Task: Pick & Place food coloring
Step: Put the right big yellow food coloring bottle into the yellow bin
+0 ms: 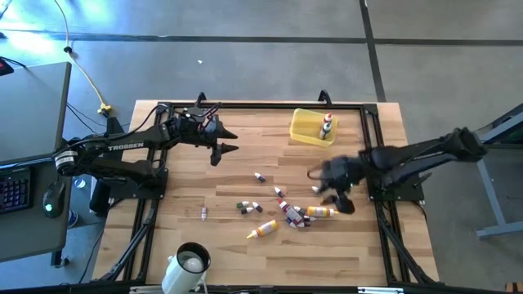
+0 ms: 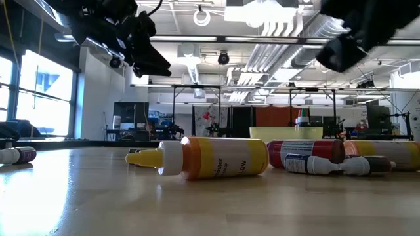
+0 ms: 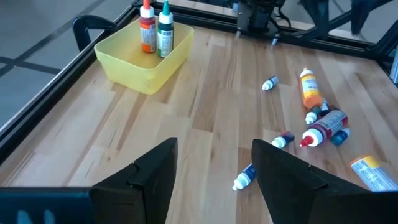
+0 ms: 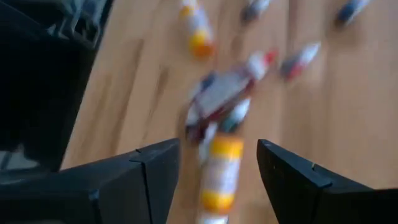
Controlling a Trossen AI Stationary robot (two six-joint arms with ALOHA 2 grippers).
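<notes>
The food coloring bottles lie on their sides, scattered over the wooden table, most in a cluster (image 1: 296, 214) near the middle-right. A yellow-orange one (image 1: 320, 211) lies there, and another (image 2: 210, 158) fills the low view. Two bottles (image 3: 155, 31), one red-orange and one green, stand upright in the yellow tray (image 1: 309, 129) at the far edge. My right gripper (image 1: 345, 198) hovers open above the cluster, with the yellow-orange bottle (image 4: 217, 174) showing between its fingers; in the low view it (image 2: 348, 46) is well above the table. My left gripper (image 1: 225, 145) is open, raised near the far left.
A white mug (image 1: 189, 265) stands at the near edge, left of centre. A black frame (image 1: 372, 139) runs around the table. Single small bottles lie apart at the left (image 1: 204, 212) and centre (image 1: 260, 176). Bare wood lies between the tray and the cluster.
</notes>
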